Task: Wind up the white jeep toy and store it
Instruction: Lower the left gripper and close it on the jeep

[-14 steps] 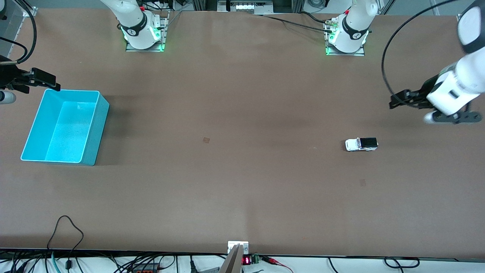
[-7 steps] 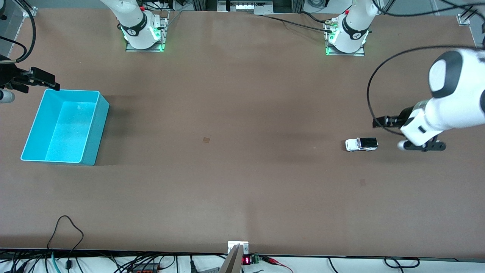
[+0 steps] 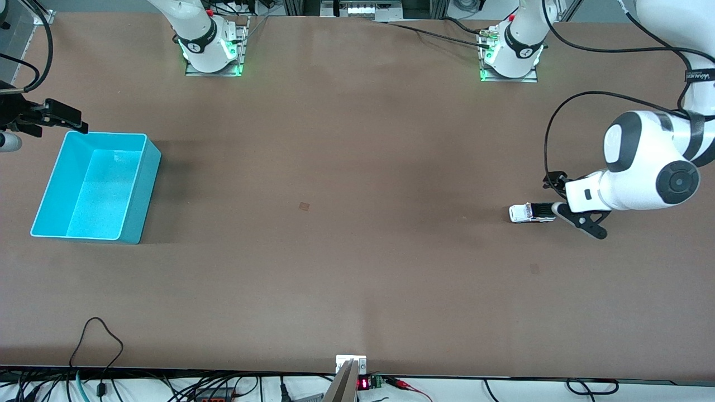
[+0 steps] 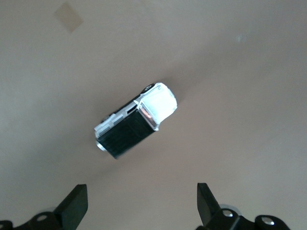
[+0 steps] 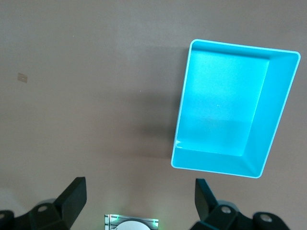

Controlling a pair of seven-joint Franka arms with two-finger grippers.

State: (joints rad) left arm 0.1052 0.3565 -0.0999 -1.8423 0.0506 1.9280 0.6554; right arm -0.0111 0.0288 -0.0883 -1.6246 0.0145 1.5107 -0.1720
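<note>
The white jeep toy [image 3: 530,213], white with a black roof, stands on the brown table toward the left arm's end. In the left wrist view the jeep [image 4: 136,120] lies on the table just ahead of the fingertips and apart from them. My left gripper [image 3: 570,215] is still well above the table near the jeep, open and empty [image 4: 141,206]. The cyan bin [image 3: 106,134] stands empty at the right arm's end and also shows in the right wrist view [image 5: 283,105]. My right gripper [image 3: 17,120] waits up in the air beside the bin, open and empty [image 5: 139,201].
The two arm bases [image 3: 211,53] [image 3: 509,56] stand along the table's edge farthest from the front camera. Small tape marks [image 3: 304,206] [image 3: 535,268] lie flat on the table. Cables [image 3: 98,340] hang at the edge nearest the front camera.
My left arm has swung in from the table's end and come down toward the jeep. The jeep, the bin and my right arm have not moved.
</note>
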